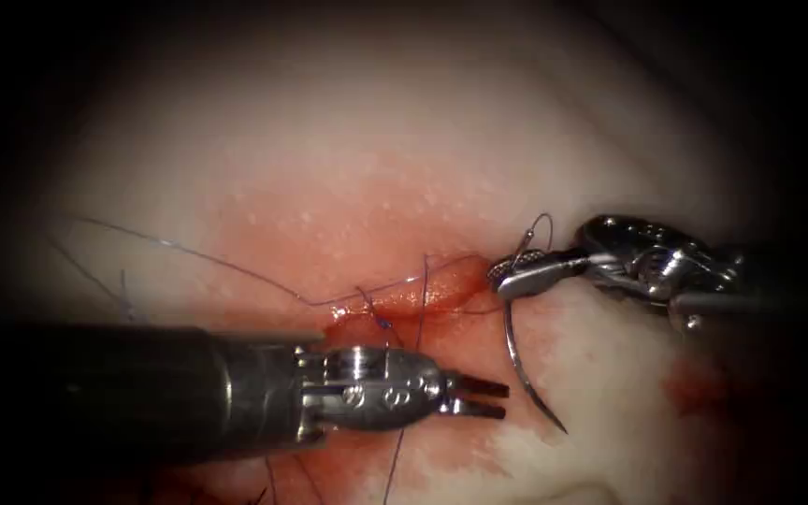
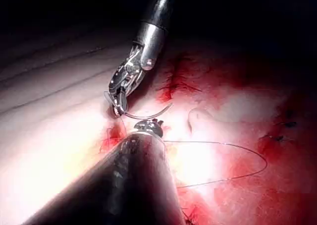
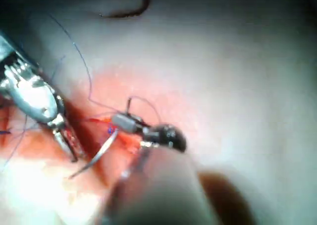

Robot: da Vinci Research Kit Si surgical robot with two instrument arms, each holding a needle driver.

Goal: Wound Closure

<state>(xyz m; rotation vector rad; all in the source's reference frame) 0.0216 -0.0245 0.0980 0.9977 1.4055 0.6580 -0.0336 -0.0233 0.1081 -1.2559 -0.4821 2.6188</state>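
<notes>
Thread (image 1: 236, 266) runs in from the far left across the tissue (image 1: 404, 150) to the cut (image 1: 423, 297), where red fluid (image 1: 282, 234) stains the surface.

Left tool (image 1: 479, 397): lies low, just below the cut, jaws slightly spread, holding nothing. One strand of thread crosses it vertically, not gripped.

Cut: short, with thread crossing it and a small blue knot-like spot (image 1: 382, 323) beside it.

Needle (image 1: 526, 374): free of the tissue, hanging right of the cut, point down and to the right, just beside the left tool's tips.

Right tool (image 1: 516, 273): jaws pinched on the needle near its thread end, at the right end of the cut.

Judgement: needle is held out of the tissue, between bites. Any next bite calls for a regrip nearer mid-curve; the empty left tool sits near enough to take it.
</notes>
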